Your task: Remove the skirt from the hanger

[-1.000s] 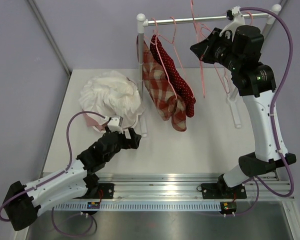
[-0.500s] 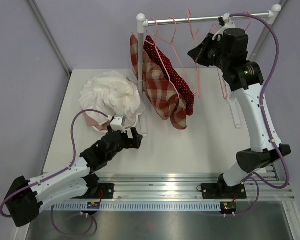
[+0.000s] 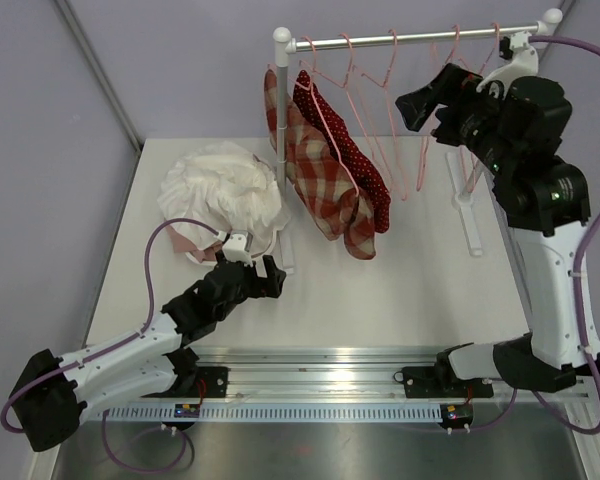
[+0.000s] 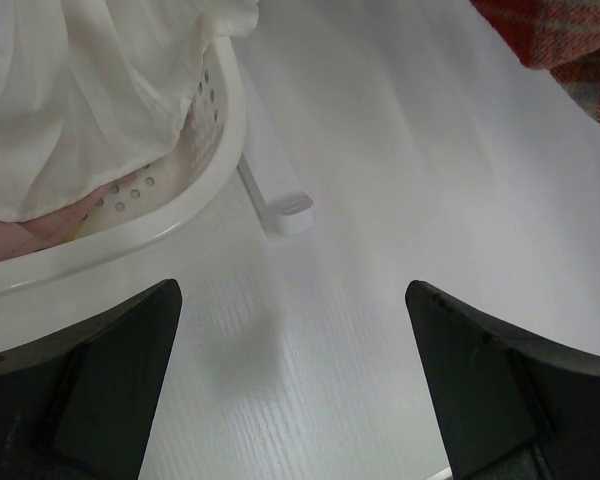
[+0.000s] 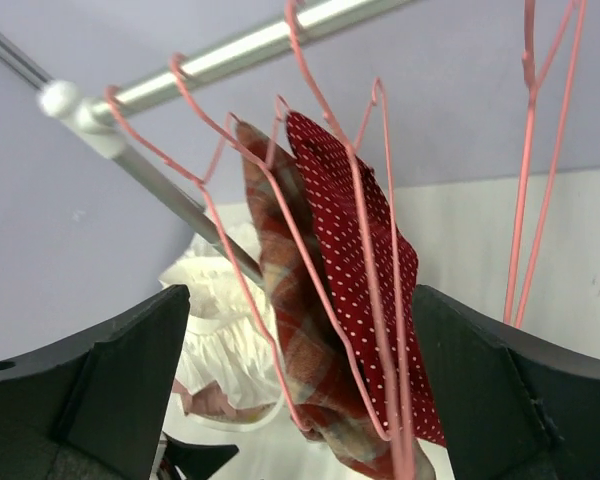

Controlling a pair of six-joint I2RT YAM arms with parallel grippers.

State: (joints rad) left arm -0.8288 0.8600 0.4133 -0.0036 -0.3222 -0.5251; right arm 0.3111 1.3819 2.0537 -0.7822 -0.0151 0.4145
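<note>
Two garments hang on pink wire hangers at the left end of the rail [image 3: 410, 41]: a red plaid skirt [image 3: 320, 195] and a red white-dotted skirt [image 3: 368, 178]. My right gripper [image 3: 416, 102] is up near the rail, to the right of them, open and holding nothing. In the right wrist view the plaid skirt [image 5: 285, 330] and the dotted one [image 5: 355, 250] hang beyond the right gripper [image 5: 298, 295], framed between its spread fingers. My left gripper [image 3: 270, 277] hovers low over the table, open and empty. The table shows between the left gripper [image 4: 292, 290] fingers.
Several bare pink hangers [image 3: 400, 130] hang on the rail between the skirts and my right gripper. A white basket [image 4: 195, 190] piled with white cloth [image 3: 223, 190] stands at the left. The rack's foot [image 4: 276, 196] lies beside it, and the right foot [image 3: 470, 215] runs down the table.
My right gripper has opened and pulled back to the right, away from the hangers. The bare hangers have swung and spread along the rail. The left arm has hardly moved.
</note>
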